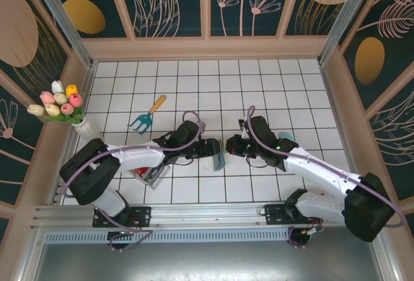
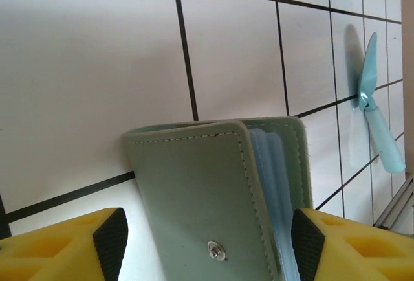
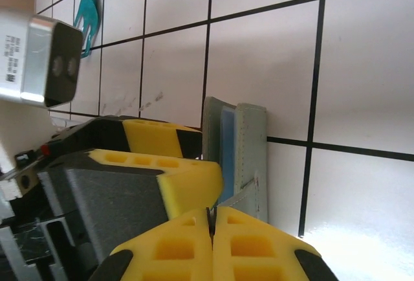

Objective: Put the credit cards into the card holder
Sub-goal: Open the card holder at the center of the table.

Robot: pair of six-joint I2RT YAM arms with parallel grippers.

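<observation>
While both arms stretch inward from their bases with elbows low to the table, the left gripper [image 1: 211, 149] and right gripper [image 1: 230, 146] meet nose to nose, with the card holder [image 1: 220, 160] between and just below their tips. The left arm [image 1: 129, 156] lies nearly flat, its forearm passing over a clear tray [image 1: 154, 179] with a red card [image 1: 139, 171] in it, well behind that hand. The right arm [image 1: 317, 171] reaches over in a long diagonal, wrist turned toward its partner.

On the left wrist view the left gripper [image 2: 210, 245] stands wide, its two fingers [image 2: 111, 242] straddling the holder [image 2: 213, 190]. The holder is partly unfolded, its snap stud facing the camera and pale pockets showing along the side by the farther finger. A teal trowel [image 2: 378, 122] lies well off beyond that finger.

On the right wrist view the right gripper [image 3: 211, 221] has its fingertips [image 3: 246, 239] pressed together, and the holder's thin tab [image 3: 240, 190] runs into the seam between them. The holder [image 3: 251, 145] sits just ahead of those tips, with the left gripper's fingers [image 3: 162, 177] touching or nearly touching its other side.
</observation>
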